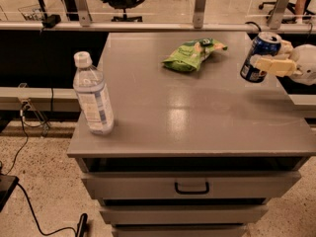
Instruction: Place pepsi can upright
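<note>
Camera view looks down on a grey counter [197, 117] with drawers below; the gripper [266, 63] reaches in from the right edge, over the counter's far right part; its cream fingers [274, 66] are clamped on the can [263, 45], one finger crossing the can's front side; the can is dark blue with a silver top, tilted a little, top leaning right and away; its base is clear of the counter; a green bag [191, 56] lies flat at the far middle, left of the can and apart from it; a clear bottle [94, 98] stands upright near the left edge, well apart from both; the top drawer bears a dark handle [191, 187].
</note>
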### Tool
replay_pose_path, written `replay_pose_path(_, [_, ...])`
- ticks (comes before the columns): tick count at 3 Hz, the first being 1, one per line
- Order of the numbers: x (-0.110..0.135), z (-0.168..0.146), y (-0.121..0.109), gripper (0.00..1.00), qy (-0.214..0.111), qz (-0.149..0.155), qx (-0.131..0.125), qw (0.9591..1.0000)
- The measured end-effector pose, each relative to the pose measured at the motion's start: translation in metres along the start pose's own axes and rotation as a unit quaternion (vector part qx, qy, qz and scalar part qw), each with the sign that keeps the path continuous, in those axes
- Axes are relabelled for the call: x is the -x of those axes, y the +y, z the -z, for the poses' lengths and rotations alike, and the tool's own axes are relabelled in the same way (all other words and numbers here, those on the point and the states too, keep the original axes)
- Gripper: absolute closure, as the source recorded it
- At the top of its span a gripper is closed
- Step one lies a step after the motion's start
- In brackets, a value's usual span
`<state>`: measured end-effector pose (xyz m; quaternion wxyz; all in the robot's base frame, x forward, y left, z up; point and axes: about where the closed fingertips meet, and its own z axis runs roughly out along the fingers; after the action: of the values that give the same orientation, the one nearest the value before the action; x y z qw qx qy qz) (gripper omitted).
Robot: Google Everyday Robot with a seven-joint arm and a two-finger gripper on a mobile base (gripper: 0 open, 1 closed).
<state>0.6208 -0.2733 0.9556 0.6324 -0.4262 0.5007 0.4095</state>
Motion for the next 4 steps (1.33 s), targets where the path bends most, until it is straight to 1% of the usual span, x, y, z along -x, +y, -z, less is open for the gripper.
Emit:
replay_pose_path(1, [0.001,-0.004,0.0,1.0,-0.002,0.045,0.002,0.999])
replay_pose_path(2, [-0.001,-0.008,0.003,1.0,-0.002,0.039,0.018,0.9991])
replay_pose_path(3, [-0.01,0.0,0.029,1.0,0.018,0.039,0.053,0.9977])
replay_pose_path(4, [-0.01,0.0,0.029,1.0,0.018,0.038,0.053,0.9977])
